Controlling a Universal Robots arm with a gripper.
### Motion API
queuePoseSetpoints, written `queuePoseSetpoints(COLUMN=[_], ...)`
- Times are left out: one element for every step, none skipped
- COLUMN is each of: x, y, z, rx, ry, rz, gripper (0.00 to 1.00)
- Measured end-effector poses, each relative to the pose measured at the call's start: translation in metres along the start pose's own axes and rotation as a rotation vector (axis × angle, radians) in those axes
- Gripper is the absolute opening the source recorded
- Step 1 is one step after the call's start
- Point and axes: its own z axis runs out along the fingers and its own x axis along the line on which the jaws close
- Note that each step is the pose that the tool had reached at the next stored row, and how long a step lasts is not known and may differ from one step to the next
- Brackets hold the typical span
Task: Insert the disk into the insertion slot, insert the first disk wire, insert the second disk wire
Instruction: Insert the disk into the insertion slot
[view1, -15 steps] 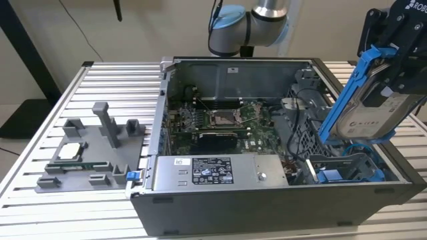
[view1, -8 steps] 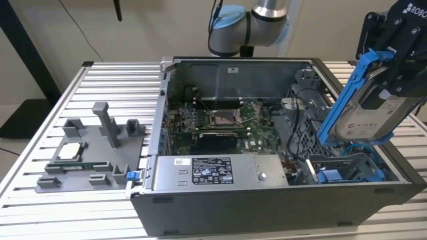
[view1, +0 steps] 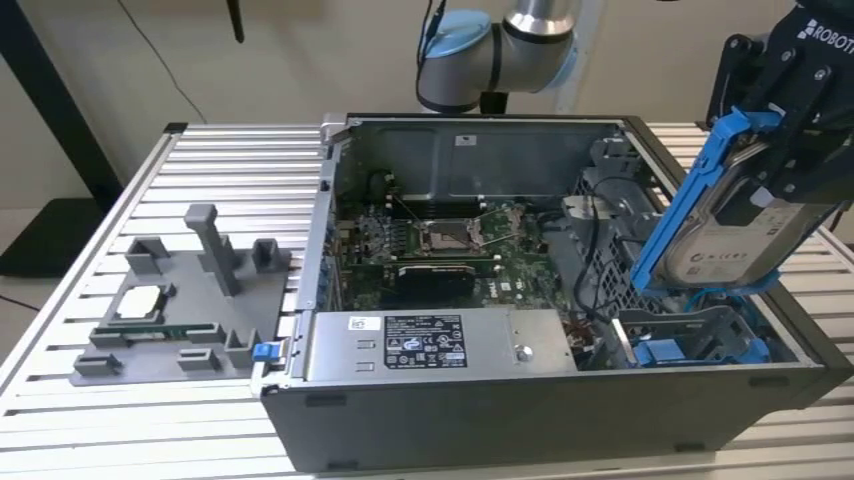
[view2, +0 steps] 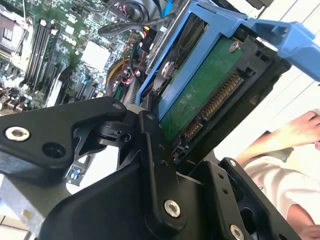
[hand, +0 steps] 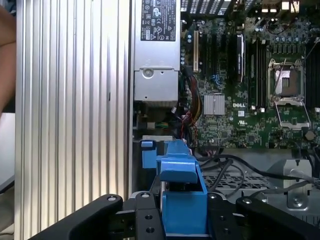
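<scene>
The disk (view1: 727, 245), seated in its blue carrier (view1: 681, 205), is clamped in my gripper (view1: 771, 170); the jaws bear on opposite faces of the drive at its upper end. The disk hangs steeply tilted in the air, lower end down. It is at the corner of the computer case (view1: 534, 420) on the exterior view's right, directly above the insertion slot (view1: 681, 340). The carrier's lower edge is near the slot's blue rails, but I cannot confirm contact. I judge step one, disk insertion, to be in hand and incomplete: the disk is not in the bay, and neither wire is connected. By my estimate, completing this step calls for bringing the tilt in line with the rails, squaring both carrier sides to the slot, and keeping the grip firm until the carrier seats. The second wrist view shows the green circuit board and connector on the disk's underside, exposed and facing away from the case interior. Black cables (view1: 598, 250) loop just beside the slot on the motherboard side; I rate them the main obstruction, since they could catch the carrier. The power supply (view1: 441, 345), a grey box with a sticker, sits just beside the slot along the near wall. The motherboard (view1: 441, 240) lies further in. A grey fixture tray (view1: 187, 300) rests on the table (view1: 227, 160), well apart at the exterior view's left. A person's arm (view2: 292, 131) is outside the case, near my wrist.
</scene>
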Motion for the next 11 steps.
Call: queuePoseSetpoints(x=[0.0,0.0,0.0,0.0,-0.0001,0.0,0.0,0.0,0.0,-0.0001,-0.0001], y=[-0.0002,-0.0004,-0.0005,-0.0006,-0.0008,-0.001,-0.0011,-0.0014,-0.0018,-0.0024,-0.0029], z=[0.0009,0.0018,0.0027,0.0035,0.0046,0.0056,0.0068,0.008,0.0092,0.0103,0.0113], rx=[-0.0017,-0.0034,-0.0051,-0.0071,-0.0106,-0.0137,-0.0164,-0.0175,-0.0175,-0.0176,-0.0176], ry=[0.0,0.0,0.0,0.0001,0.0001,0.0002,0.0003,0.0003,0.0004,0.0003,0.0001], rz=[0.0,0.0,0.0,0.0,0.0,0.0,0.0,0.0,0.0,0.0,0.0], gripper=[0.0,0.0,0.0,0.0,0.0,0.0,0.0,0.0,0.0,0.0,0.0])
